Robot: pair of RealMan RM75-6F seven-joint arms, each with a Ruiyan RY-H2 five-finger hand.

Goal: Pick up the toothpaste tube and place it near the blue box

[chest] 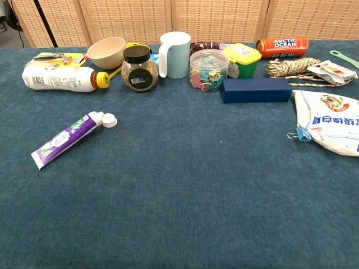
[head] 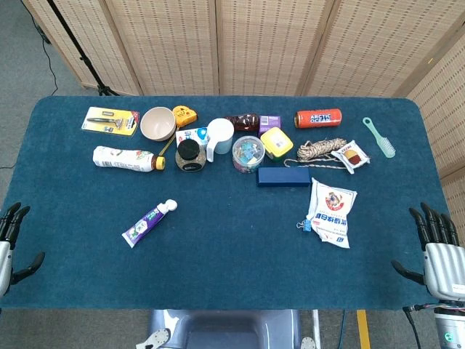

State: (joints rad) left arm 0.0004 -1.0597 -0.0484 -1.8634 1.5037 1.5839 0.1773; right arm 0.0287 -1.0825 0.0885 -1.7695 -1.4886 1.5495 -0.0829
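Right, my left hand point(head: 11, 243) and right hand point(head: 439, 251) sit spread and empty at the near table corners; the toothpaste tube point(head: 149, 222) lies nearer my left hand, well apart from the blue box point(head: 283, 177).

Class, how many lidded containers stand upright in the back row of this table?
3: a black-lidded jar left of the mug, a clear tub of clips right of it, and a yellow-lidded box further right. Others may hide behind.
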